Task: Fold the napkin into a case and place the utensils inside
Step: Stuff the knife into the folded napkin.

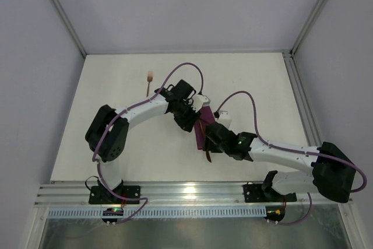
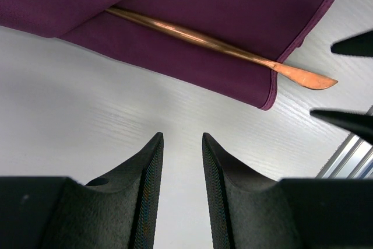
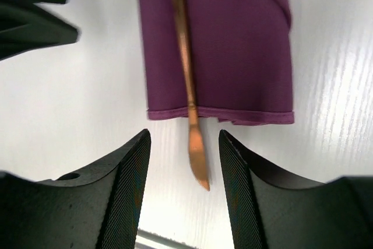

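Fork (image 1: 149, 84) lies at eleven o'clock from the case (image 1: 201, 134): thin, stiff, likely slick metal, best pinched mid-handle. Right gripper (image 3: 183, 134) gapes wide, empty; left gripper (image 2: 182, 135) stands narrowly parted, empty.

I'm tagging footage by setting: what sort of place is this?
Probably a robotics lab test cell: plain grey panel walls, a white table, and an aluminium rail with two robot arms bolted on.
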Robot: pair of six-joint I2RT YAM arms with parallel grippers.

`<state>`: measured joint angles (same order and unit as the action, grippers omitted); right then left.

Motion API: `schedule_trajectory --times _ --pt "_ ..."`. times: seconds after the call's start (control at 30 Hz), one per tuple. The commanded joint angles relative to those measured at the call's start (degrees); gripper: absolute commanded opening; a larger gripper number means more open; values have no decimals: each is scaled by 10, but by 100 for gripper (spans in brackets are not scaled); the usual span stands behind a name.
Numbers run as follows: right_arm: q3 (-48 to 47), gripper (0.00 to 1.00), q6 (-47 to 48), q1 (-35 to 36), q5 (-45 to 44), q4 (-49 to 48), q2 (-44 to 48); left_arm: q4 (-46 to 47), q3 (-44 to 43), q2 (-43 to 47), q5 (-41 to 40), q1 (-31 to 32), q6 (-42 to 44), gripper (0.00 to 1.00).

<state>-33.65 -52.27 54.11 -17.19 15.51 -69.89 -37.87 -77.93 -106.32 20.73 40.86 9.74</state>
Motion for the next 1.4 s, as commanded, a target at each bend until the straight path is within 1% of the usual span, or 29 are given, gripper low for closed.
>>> schedule_trajectory --times 0.0,0.07,0.2,0.43,0.67,0.8,0.97,1.0,1.13,1.17,1.27,1.37 --pt "-89 53 73 58 -93 118 -19 -10 -11 13 12 2 15 35" --pt "-94 53 77 66 -73 136 -31 -14 -9 18 8 2 21 35" --pt "-86 49 70 76 -35 124 -64 -14 3 42 4 2 27 35" --pt "-116 48 69 111 -37 147 -120 -17 17 51 -3 2 31 35" --pt "-78 48 41 117 -34 135 -108 -16 17 52 2 2 31 34" --pt "-70 44 43 117 -31 119 -108 -16 16 52 2 2 30 34" --pt "-63 42 48 116 -33 104 -111 -18 17 52 2 2 30 34" --pt "-62 41 51 116 -32 98 -111 -18 17 52 1 2 30 34" --pt "-57 28 61 115 -29 81 -114 -19 16 52 0 2 32 34" --pt "-58 22 64 112 -25 79 -116 -19 16 52 0 2 32 34" --pt "-61 16 67 111 -21 76 -120 -19 17 52 1 2 34 34" --pt "-61 11 67 111 -20 76 -119 -21 17 53 0 2 35 34"
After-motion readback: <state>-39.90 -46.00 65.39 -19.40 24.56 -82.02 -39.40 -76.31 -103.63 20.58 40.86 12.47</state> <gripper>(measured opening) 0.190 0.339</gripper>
